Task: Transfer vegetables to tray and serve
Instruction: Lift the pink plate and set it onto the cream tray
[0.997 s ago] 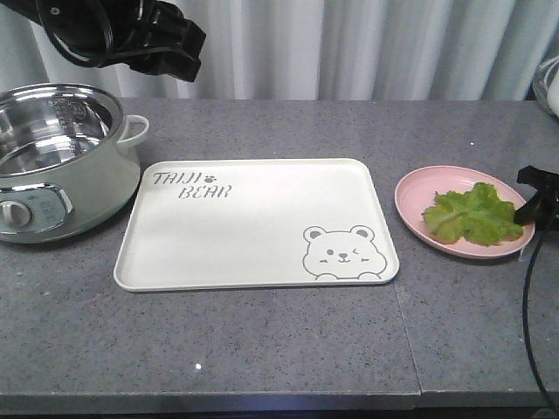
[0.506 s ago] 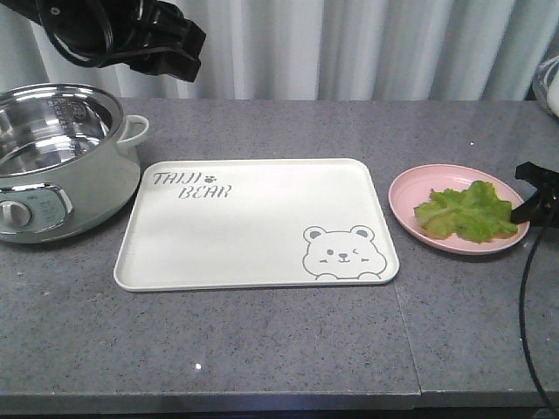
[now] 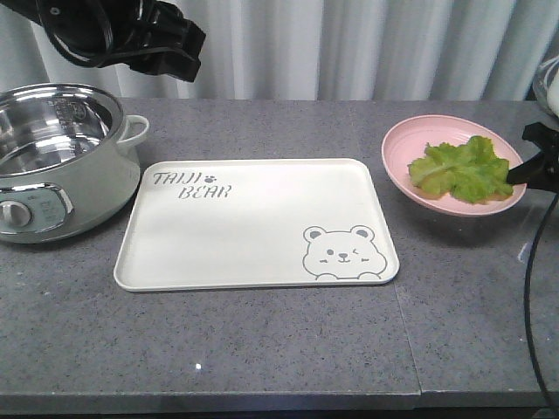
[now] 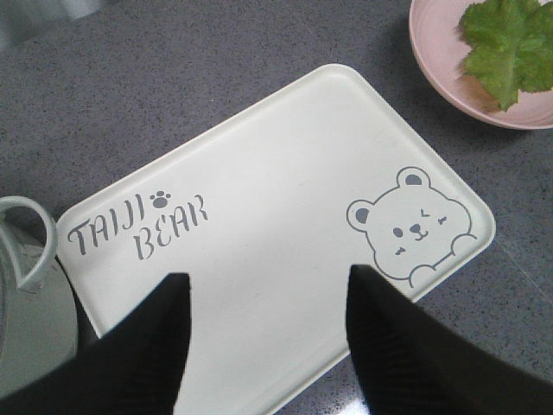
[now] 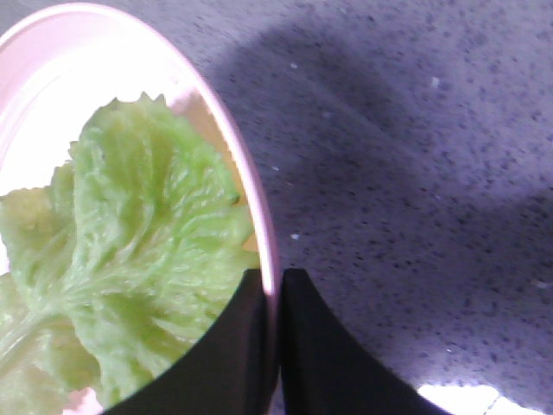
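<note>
The cream tray (image 3: 253, 223) (image 4: 259, 233) with the bear face lies flat on the grey counter. The green lettuce vegetables (image 3: 461, 168) (image 5: 130, 259) (image 4: 510, 39) rest in a round pink plate (image 3: 410, 144) (image 5: 251, 190). This plate is lifted off the counter and tilted, to the right of the tray. My right gripper (image 3: 531, 166) (image 5: 278, 281) is shut on the plate's right rim. High over the tray's near edge my left gripper (image 4: 268, 285) hangs open, with nothing between its fingers.
A pale green electric pot (image 3: 52, 161) with a steel bowl stands left of the tray, its handle (image 4: 26, 233) close to the tray's corner. A black cable (image 3: 527, 297) hangs at the right edge. Curtains close off the back.
The right gripper has raised the pink plate with the lettuce off the counter and tilted it, carrying it up and slightly left. The left arm has stayed put.
</note>
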You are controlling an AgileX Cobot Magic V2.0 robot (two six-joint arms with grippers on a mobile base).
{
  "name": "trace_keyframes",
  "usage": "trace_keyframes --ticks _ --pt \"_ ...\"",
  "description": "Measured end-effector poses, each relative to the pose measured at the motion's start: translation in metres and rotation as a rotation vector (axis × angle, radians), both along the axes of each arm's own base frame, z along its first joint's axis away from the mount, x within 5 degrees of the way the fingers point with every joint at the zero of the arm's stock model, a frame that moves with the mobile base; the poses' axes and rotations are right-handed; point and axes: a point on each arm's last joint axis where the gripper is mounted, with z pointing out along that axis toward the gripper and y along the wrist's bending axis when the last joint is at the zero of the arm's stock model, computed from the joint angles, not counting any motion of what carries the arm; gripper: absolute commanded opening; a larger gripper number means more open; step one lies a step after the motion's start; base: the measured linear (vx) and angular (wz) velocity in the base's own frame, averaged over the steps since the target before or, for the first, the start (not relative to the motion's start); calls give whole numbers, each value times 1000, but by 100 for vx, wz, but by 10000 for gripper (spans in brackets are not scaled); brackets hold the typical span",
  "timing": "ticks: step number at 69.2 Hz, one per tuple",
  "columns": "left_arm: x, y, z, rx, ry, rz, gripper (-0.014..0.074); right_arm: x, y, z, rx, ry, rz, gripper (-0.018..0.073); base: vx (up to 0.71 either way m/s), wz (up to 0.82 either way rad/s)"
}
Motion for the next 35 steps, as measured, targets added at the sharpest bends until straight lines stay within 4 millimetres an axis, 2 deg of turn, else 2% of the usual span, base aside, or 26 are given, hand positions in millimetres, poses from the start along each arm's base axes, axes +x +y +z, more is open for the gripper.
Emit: trace_keyframes --ticks 9,17,35 --pt "0 0 0 0 0 0 398 1 14 10 11 -33 30 -4 0 0" --pt "0 0 0 0 0 0 398 9 42 16 13 -53 101 -4 0 0" --pt "0 0 0 0 0 0 398 29 146 49 -15 -184 312 -4 0 0"
